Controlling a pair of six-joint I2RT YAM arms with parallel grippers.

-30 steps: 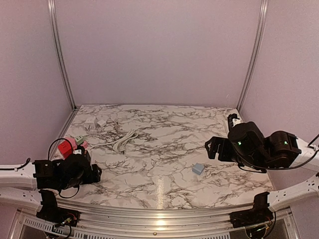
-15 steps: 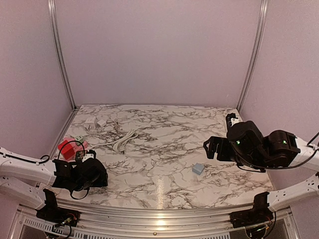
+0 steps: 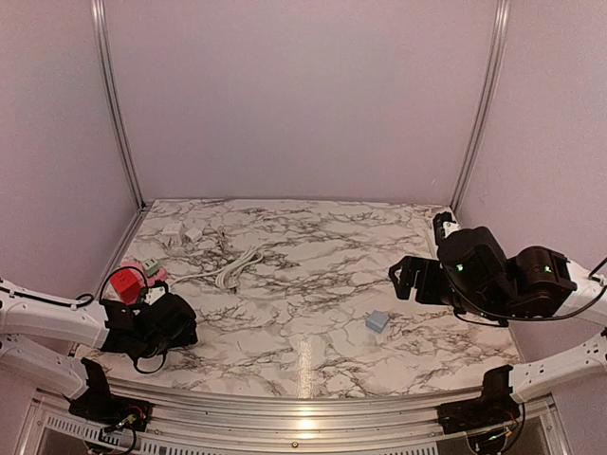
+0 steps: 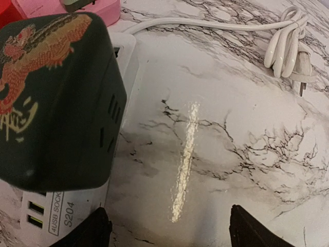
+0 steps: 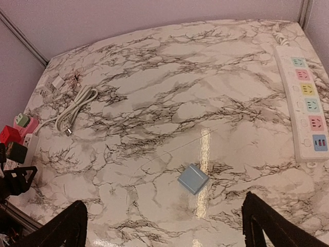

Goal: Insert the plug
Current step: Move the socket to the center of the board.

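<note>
Plug: dark cube on white strip — left of the gap
Left gripper: nearer, parted, empty (plug outside)
Right gripper: spread wide, empty — far

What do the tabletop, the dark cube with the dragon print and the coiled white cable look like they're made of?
Tabletop: marble-patterned and glossy, as the bright light streak shows. Real stone or printed laminate, cannot tell.
Dark cube: probably moulded plastic, matte; rounded edges, cut slots, printed dragon.
Coiled white cable: likely a flexible PVC or rubber jacket, smooth; it bends in tight loops.
</note>
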